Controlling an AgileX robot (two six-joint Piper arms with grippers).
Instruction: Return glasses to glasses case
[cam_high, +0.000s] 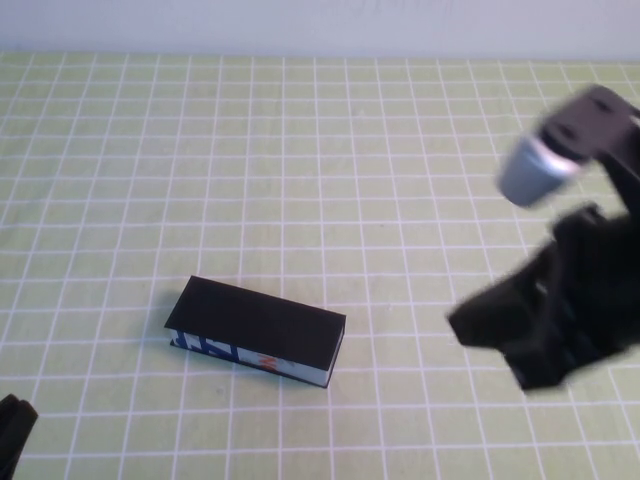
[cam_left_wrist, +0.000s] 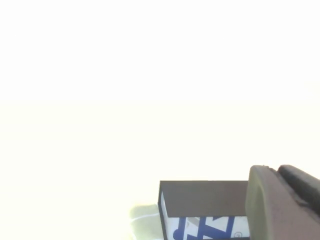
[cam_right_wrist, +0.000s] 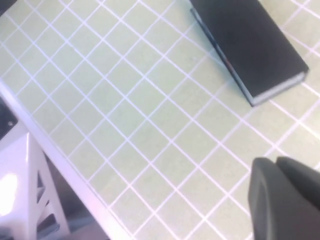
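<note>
Since the glasses case (cam_high: 258, 331) lies shut on the green grid mat (cam_high: 330, 170) near the front-left, we judge the glasses already inside; none are visible. Our right gripper (cam_high: 520, 335) hangs blurred right of it, our left gripper (cam_high: 12, 425) parked front-left; both shut and empty, with open mat all round.

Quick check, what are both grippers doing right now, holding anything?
Left gripper: parked at the near left table edge, apart from the closed glasses case; jaws shut, holding nothing.
Right gripper: raised, right of the case; jaws shut, holding nothing.
</note>
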